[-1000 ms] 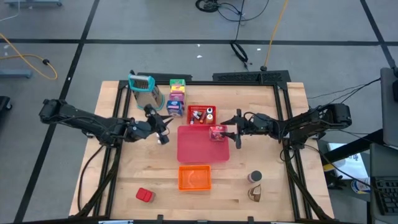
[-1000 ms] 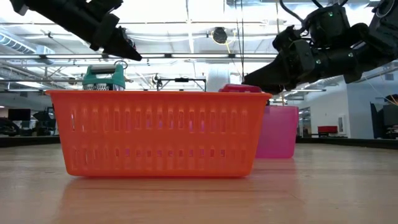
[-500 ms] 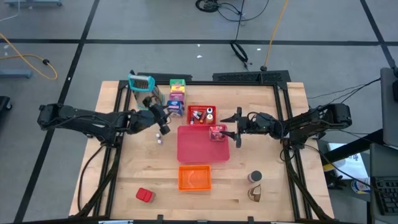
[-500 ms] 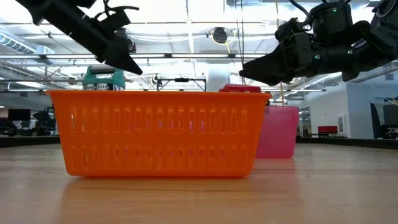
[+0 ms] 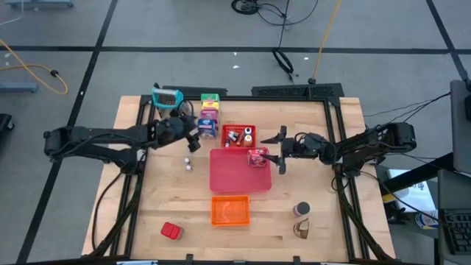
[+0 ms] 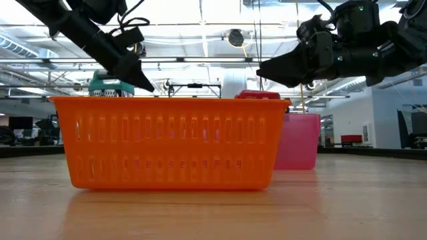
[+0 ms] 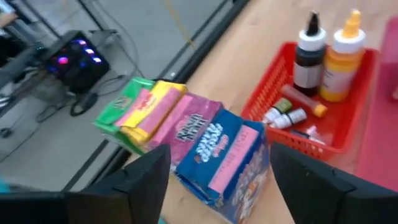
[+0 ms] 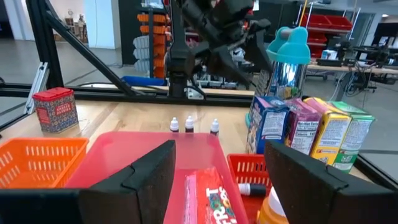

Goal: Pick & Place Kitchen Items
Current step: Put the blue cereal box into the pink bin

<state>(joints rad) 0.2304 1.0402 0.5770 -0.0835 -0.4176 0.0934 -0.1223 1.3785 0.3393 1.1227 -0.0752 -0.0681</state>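
My left gripper (image 5: 193, 135) has swung toward the row of cardboard food boxes (image 7: 186, 140), fingers parted, empty; careless closing could topple them.

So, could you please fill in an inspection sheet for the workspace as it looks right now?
Surface: wooden table, bare patches between the items.
Job's things: row of food boxes at the far edge; bottles in the small red tray; a red packet in the large red tray; three little vials; red block; orange basket, contents not clear; metal grater.
Grippers: left pincer open beside the boxes; right pincer open over the large tray's edge.
Cables: loose ones on the floor behind the table.
Surroundings: a workshop hall with shelving.
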